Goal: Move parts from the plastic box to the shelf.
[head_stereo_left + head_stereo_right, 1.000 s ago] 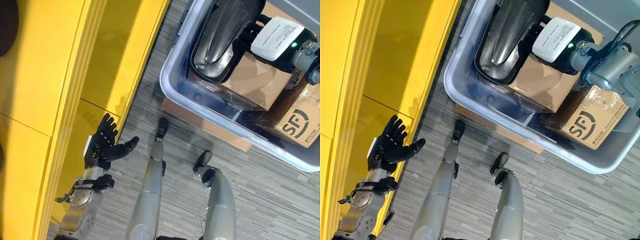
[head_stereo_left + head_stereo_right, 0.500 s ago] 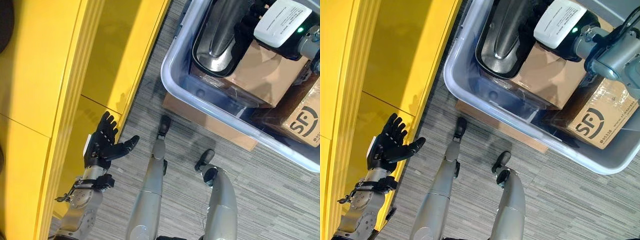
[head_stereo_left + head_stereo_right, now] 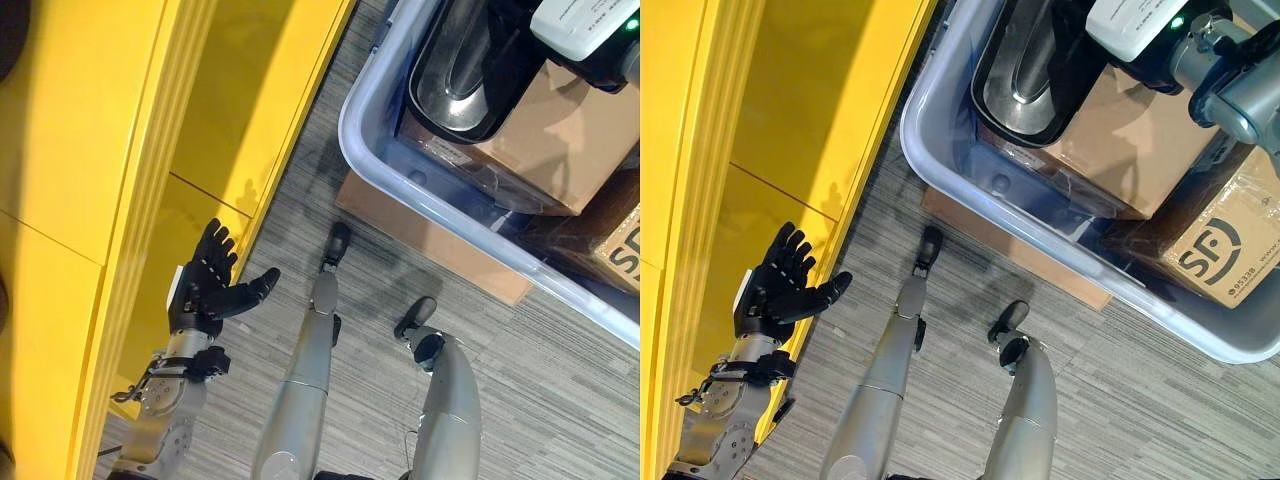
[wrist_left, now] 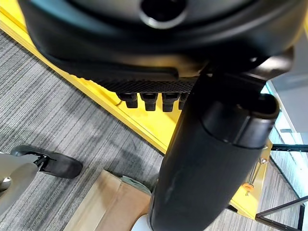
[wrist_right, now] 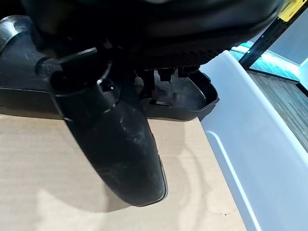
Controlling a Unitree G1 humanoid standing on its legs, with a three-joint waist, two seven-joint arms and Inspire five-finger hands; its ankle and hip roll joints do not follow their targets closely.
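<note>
Two hands: left hand fingers spread; right hand fingers curled on black part.

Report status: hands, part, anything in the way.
Left hand open, empty, beside the yellow shelf. Right hand on the black part in the plastic box; grip unclear. Nothing blocking.

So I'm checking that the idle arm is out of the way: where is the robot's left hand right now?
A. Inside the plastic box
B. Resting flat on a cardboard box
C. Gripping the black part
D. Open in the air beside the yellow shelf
D: the left hand hangs open over the floor next to the yellow shelf, fingers spread and holding nothing, apart from the plastic box.
</note>
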